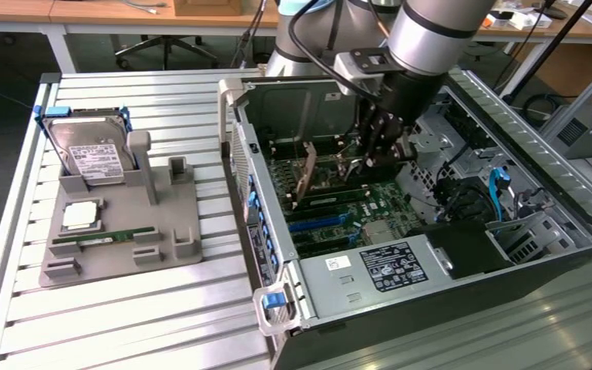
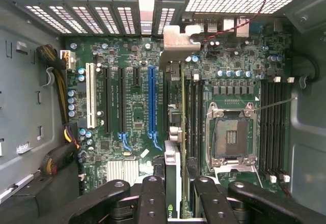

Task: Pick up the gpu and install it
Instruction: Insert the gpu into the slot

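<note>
The gpu (image 2: pixel 172 132) is a thin dark card seen edge-on, with its silver end bracket (image 2: pixel 177 39) toward the case's vented rear wall. My gripper (image 2: pixel 175 186) is shut on the card's near end, one black finger (image 2: pixel 152 198) on either side of it. The card stands on edge over the motherboard (image 2: pixel 127 132), just beside the long blue slot (image 2: pixel 151 99). I cannot tell whether it touches a slot. In the exterior view my gripper (image 1: pixel 378 158) reaches down into the open computer case (image 1: pixel 275 254), and the gpu (image 1: pixel 307 176) stands upright below it.
The CPU socket (image 2: pixel 232 137) and the memory slots lie beside the card. On the slatted table at the exterior view's left, a grey holder (image 1: pixel 173 239) carries a hard drive (image 1: pixel 90 150), a CPU (image 1: pixel 80 216) and a green memory stick (image 1: pixel 105 235). The power supply (image 1: pixel 388 266) fills the case's near end.
</note>
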